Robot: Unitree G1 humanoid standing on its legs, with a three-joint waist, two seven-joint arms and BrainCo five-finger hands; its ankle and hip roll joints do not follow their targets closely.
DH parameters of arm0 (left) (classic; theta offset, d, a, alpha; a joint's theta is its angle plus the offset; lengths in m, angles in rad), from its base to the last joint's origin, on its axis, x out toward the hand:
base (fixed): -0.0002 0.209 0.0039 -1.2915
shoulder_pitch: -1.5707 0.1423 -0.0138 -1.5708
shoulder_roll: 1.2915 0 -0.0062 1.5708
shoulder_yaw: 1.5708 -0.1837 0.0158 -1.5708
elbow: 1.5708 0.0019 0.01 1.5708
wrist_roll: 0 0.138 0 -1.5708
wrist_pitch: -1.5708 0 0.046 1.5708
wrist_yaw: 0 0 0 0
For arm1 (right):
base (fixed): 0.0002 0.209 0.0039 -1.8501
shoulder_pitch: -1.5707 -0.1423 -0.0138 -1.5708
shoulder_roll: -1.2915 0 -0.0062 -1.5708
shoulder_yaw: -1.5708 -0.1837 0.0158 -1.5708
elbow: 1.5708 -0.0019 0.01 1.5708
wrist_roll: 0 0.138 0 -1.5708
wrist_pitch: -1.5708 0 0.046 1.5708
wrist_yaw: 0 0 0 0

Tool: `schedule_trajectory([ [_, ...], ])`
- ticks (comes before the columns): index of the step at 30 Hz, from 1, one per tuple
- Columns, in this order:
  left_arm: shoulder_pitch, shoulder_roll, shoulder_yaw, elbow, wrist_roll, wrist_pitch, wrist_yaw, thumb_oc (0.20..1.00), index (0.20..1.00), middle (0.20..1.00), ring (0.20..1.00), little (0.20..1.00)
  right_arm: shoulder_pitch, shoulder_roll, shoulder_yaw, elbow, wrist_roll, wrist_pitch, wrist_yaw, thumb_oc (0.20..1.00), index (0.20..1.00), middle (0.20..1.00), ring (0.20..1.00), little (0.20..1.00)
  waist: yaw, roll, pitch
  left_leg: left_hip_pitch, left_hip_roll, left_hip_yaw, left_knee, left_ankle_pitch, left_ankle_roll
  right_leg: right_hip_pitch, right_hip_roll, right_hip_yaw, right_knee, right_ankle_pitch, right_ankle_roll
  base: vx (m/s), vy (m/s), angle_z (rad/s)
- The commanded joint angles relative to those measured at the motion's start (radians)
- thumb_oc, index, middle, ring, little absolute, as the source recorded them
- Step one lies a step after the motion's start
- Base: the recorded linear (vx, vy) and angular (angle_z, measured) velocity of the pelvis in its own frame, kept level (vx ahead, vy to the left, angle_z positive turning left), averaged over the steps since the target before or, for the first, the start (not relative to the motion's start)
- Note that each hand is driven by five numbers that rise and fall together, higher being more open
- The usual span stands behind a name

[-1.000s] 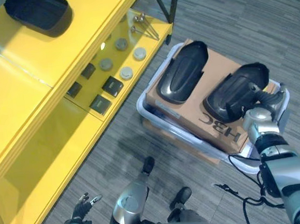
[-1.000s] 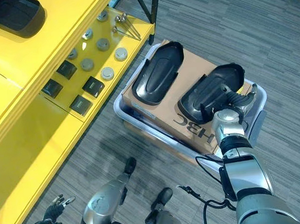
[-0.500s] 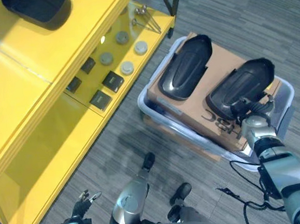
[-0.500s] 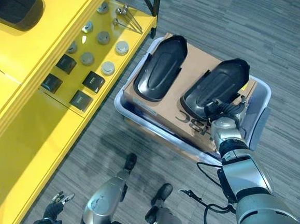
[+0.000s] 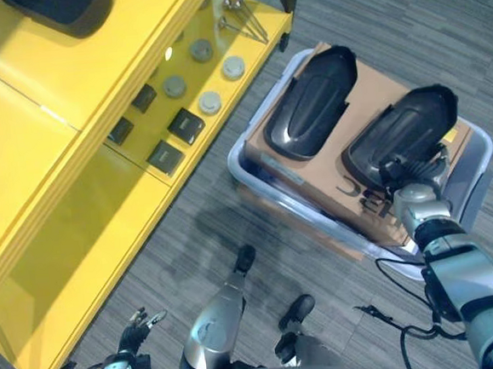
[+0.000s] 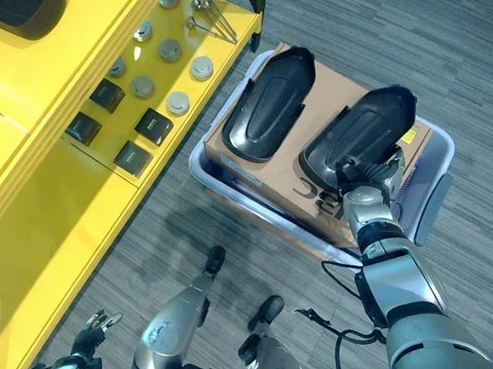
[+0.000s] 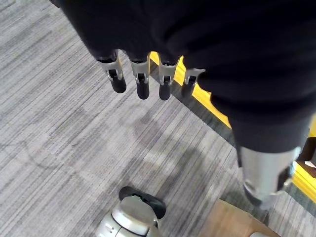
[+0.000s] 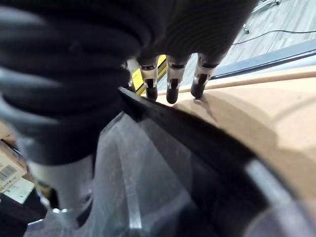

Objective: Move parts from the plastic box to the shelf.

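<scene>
Left eye view: two black parts lie on a cardboard box set in the clear box (image 5: 475, 162) on the floor beside the yellow shelf (image 5: 69, 104). The right hand (image 5: 412, 176) sits at the near end of the right part (image 5: 405, 133), fingers over its rim; the right wrist view shows them fairly straight, tips on the cardboard past the dark edge, and whether they grip cannot be told. The left part (image 5: 313, 102) lies untouched. The left hand (image 5: 136, 323) hangs low above the floor, fingers relaxed. Small discs (image 5: 210, 102) and dark blocks (image 5: 186, 125) rest on the lower shelf.
</scene>
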Motion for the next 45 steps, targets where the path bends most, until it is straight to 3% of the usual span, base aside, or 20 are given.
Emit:
schedule_trajectory([
  [1, -0.010, 0.034, -0.044, 0.021, -0.026, -0.031, -0.001, 1.000, 1.000, 1.000, 1.000, 1.000, 0.006, -0.054, 0.070, 0.031, -0.002, -0.024, 0.040, 0.843, 0.843, 0.843, 0.843, 0.843, 0.026, 0.014, -0.019, -0.034, 0.001, -0.018, 0.066, -0.144, -0.020, -0.104, -0.074, 0.043, 0.127, -0.060, 0.047, 0.00, 0.000, 0.00],
  [2, -0.010, 0.034, -0.044, 0.022, -0.028, -0.033, -0.002, 1.000, 1.000, 1.000, 1.000, 1.000, 0.008, -0.054, 0.069, 0.039, -0.001, -0.029, 0.043, 0.608, 0.608, 0.608, 0.608, 0.608, 0.027, 0.013, -0.020, -0.034, 0.002, -0.018, 0.066, -0.144, -0.020, -0.104, -0.075, 0.043, 0.128, -0.059, 0.047, -0.01, -0.012, 0.04],
  [3, -0.011, 0.034, -0.046, 0.022, -0.032, -0.035, -0.002, 1.000, 1.000, 1.000, 1.000, 1.000, 0.009, -0.054, 0.067, 0.046, -0.001, -0.033, 0.045, 0.482, 0.482, 0.482, 0.482, 0.482, 0.026, 0.013, -0.020, -0.033, 0.002, -0.018, 0.066, -0.144, -0.021, -0.104, -0.075, 0.043, 0.128, -0.059, 0.047, -0.01, -0.008, 0.03],
  [4, -0.011, 0.034, -0.046, 0.022, -0.034, -0.037, -0.002, 1.000, 1.000, 1.000, 1.000, 1.000, 0.008, -0.054, 0.066, 0.050, -0.002, -0.034, 0.046, 0.407, 0.407, 0.407, 0.407, 0.407, 0.026, 0.013, -0.020, -0.033, 0.003, -0.017, 0.066, -0.144, -0.021, -0.104, -0.075, 0.043, 0.129, -0.059, 0.047, 0.00, 0.000, 0.00],
  [5, -0.012, 0.034, -0.046, 0.021, -0.036, -0.037, -0.003, 1.000, 1.000, 1.000, 1.000, 1.000, 0.009, -0.054, 0.066, 0.050, -0.003, -0.033, 0.047, 0.200, 0.200, 0.200, 0.200, 0.200, 0.026, 0.013, -0.020, -0.033, 0.003, -0.016, 0.066, -0.144, -0.021, -0.105, -0.075, 0.043, 0.130, -0.059, 0.047, 0.00, 0.000, 0.00],
  [14, -0.010, 0.037, -0.047, -0.006, -0.045, -0.035, -0.005, 1.000, 1.000, 1.000, 1.000, 1.000, 0.023, -0.060, 0.054, 0.038, 0.012, -0.030, 0.033, 0.200, 0.200, 0.200, 0.200, 0.200, 0.018, 0.011, -0.020, -0.025, 0.008, -0.011, 0.066, -0.144, -0.022, -0.101, -0.073, 0.047, 0.135, -0.061, 0.046, 0.00, 0.000, 0.00],
  [15, -0.011, 0.039, -0.047, -0.008, -0.048, -0.039, -0.007, 1.000, 1.000, 1.000, 1.000, 1.000, 0.022, -0.061, 0.054, 0.035, 0.013, -0.026, 0.029, 0.253, 0.253, 0.253, 0.253, 0.253, 0.017, 0.010, -0.020, -0.022, 0.009, -0.010, 0.063, -0.143, -0.022, -0.099, -0.073, 0.047, 0.133, -0.061, 0.046, -0.03, -0.030, 0.00],
  [17, -0.012, 0.039, -0.049, -0.013, -0.048, -0.042, -0.004, 1.000, 1.000, 1.000, 1.000, 1.000, 0.026, -0.059, 0.054, 0.032, 0.011, -0.024, 0.026, 0.260, 0.260, 0.260, 0.260, 0.260, 0.015, 0.009, -0.021, -0.021, 0.010, -0.009, 0.062, -0.144, -0.023, -0.098, -0.071, 0.048, 0.132, -0.061, 0.046, -0.04, -0.035, -0.01],
  [20, -0.008, 0.039, -0.051, -0.021, -0.045, -0.051, -0.002, 1.000, 1.000, 1.000, 1.000, 1.000, 0.035, -0.058, 0.050, 0.028, 0.004, -0.022, 0.017, 0.200, 0.200, 0.200, 0.200, 0.200, 0.013, 0.006, -0.024, -0.013, 0.014, -0.006, 0.059, -0.144, -0.024, -0.091, -0.069, 0.046, 0.131, -0.062, 0.045, -0.03, -0.046, -0.01],
  [26, 0.003, 0.045, -0.043, -0.065, -0.040, -0.078, -0.012, 1.000, 1.000, 1.000, 1.000, 1.000, 0.097, -0.040, 0.031, -0.012, 0.008, -0.057, -0.047, 0.200, 0.200, 0.200, 0.200, 0.200, 0.001, -0.005, -0.055, 0.032, 0.031, 0.009, 0.029, -0.144, -0.030, -0.048, -0.056, 0.043, 0.108, -0.066, 0.042, -0.01, -0.049, 0.00],
  [28, 0.008, 0.047, -0.036, -0.106, -0.067, -0.102, -0.034, 1.000, 1.000, 1.000, 1.000, 1.000, 0.148, -0.022, 0.006, -0.079, 0.015, -0.113, -0.116, 0.200, 0.200, 0.200, 0.200, 0.200, -0.012, -0.009, -0.077, 0.065, 0.043, 0.023, 0.007, -0.142, -0.035, -0.020, -0.048, 0.044, 0.094, -0.068, 0.041, 0.00, -0.070, -0.03],
  [31, 0.008, 0.052, -0.024, -0.167, -0.085, -0.100, -0.043, 1.000, 1.000, 1.000, 1.000, 1.000, 0.191, -0.015, -0.016, -0.176, 0.017, -0.122, -0.165, 0.200, 0.200, 0.200, 0.200, 0.200, -0.028, -0.015, -0.093, 0.074, 0.045, 0.032, 0.001, -0.125, -0.033, -0.012, -0.048, 0.039, 0.087, -0.052, 0.035, -0.05, -0.037, -0.10],
  [32, 0.008, 0.072, -0.002, -0.332, -0.116, -0.049, -0.036, 1.000, 1.000, 1.000, 1.000, 1.000, 0.267, 0.007, -0.063, -0.355, -0.025, -0.122, -0.229, 0.200, 0.200, 0.200, 0.200, 0.200, -0.050, -0.024, -0.121, 0.111, 0.060, 0.048, -0.013, -0.127, -0.036, 0.016, -0.038, 0.053, 0.076, -0.052, 0.033, 0.02, -0.084, -0.17],
  [36, -0.009, 0.087, 0.085, -0.653, -0.171, 0.081, -0.049, 1.000, 1.000, 1.000, 1.000, 1.000, 0.429, 0.041, -0.167, -0.670, -0.121, -0.081, -0.241, 0.200, 0.200, 0.200, 0.200, 0.200, -0.092, -0.028, -0.191, 0.196, 0.080, 0.083, -0.045, -0.122, -0.038, 0.078, -0.026, 0.084, 0.050, -0.042, 0.032, 0.09, -0.068, -0.28],
  [41, -0.120, 0.098, 0.109, -0.902, -0.231, 0.253, -0.066, 1.000, 1.000, 1.000, 1.000, 1.000, 0.466, 0.043, -0.187, -0.788, -0.203, -0.051, -0.162, 0.200, 0.200, 0.200, 0.200, 0.200, -0.139, -0.014, -0.250, 0.259, 0.098, 0.123, -0.056, -0.125, -0.044, 0.128, -0.021, 0.113, 0.026, -0.040, 0.031, 0.06, -0.014, -0.32],
  [45, -0.216, 0.081, 0.075, -0.935, -0.307, 0.351, -0.066, 1.000, 1.000, 1.000, 1.000, 1.000, 0.450, 0.044, -0.157, -0.796, -0.241, -0.049, -0.089, 0.200, 0.200, 0.200, 0.200, 0.200, -0.173, -0.004, -0.277, 0.279, 0.104, 0.148, -0.057, -0.125, -0.045, 0.138, -0.021, 0.125, 0.018, -0.038, 0.034, 0.02, 0.004, -0.24],
])
